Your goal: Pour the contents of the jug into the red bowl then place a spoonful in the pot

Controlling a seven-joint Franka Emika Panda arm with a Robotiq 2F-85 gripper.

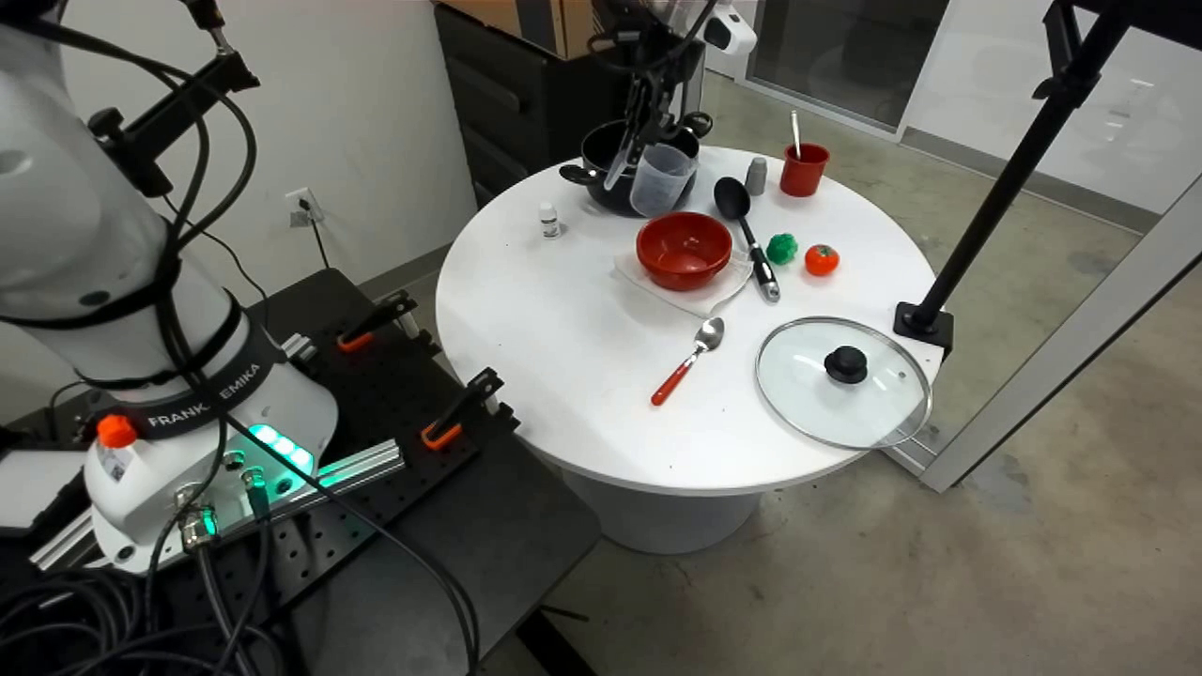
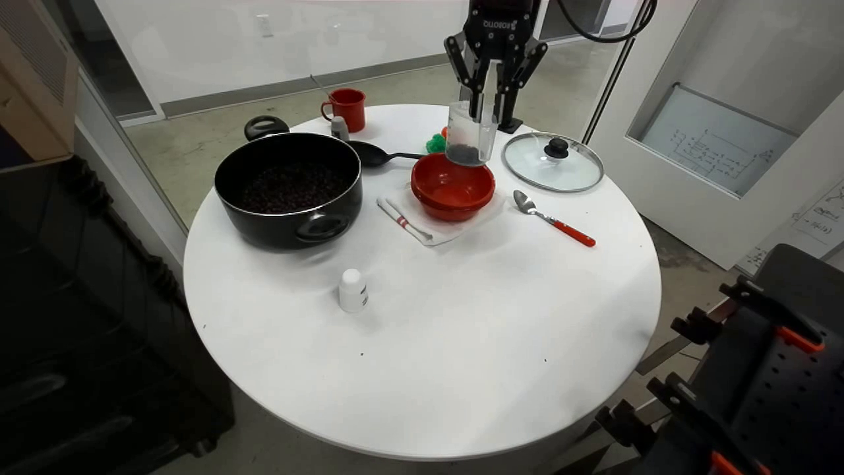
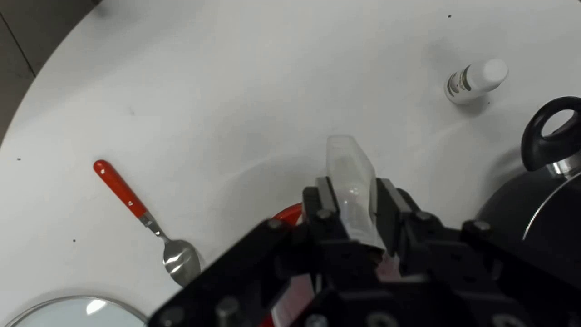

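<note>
And the gripper is clamped almost together on the clear jug by its handle, dark contents sitting low; the red bowl rests on its napkin just below (dead centre or not, hard to judge); this calls for lip over bowl, a slow, low tip, firm grip against twisting; the pot stands nearby

Jug aloft near red bowl — pot upright.
</note>
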